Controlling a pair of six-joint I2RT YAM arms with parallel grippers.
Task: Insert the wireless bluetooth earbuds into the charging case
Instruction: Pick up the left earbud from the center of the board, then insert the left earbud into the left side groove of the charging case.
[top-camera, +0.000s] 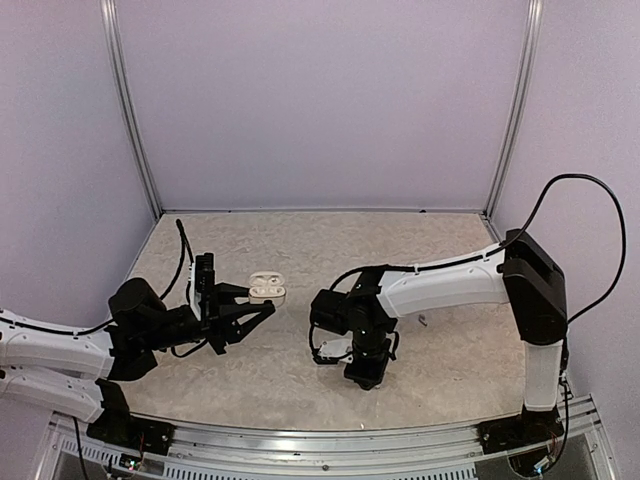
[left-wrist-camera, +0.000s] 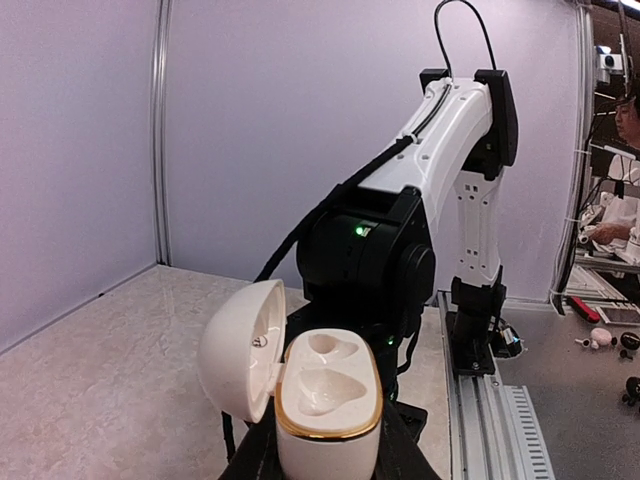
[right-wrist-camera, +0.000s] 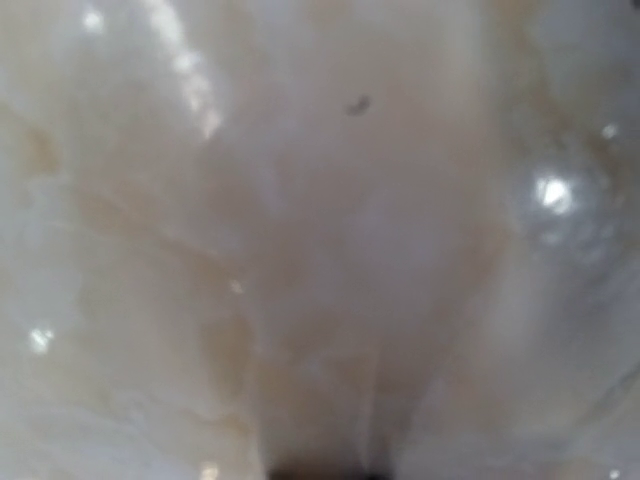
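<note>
Charging case, lid open and sockets empty, is clenched in the left jaws: hold it steady. Right jaws, down at the bench, cannot be read.

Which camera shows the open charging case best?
The left wrist view: the charging case fills the foreground, lid open, both wells empty. The top view shows it only as a small white shape at the left hand's tips. The right wrist view is a pale blur, no case.
</note>
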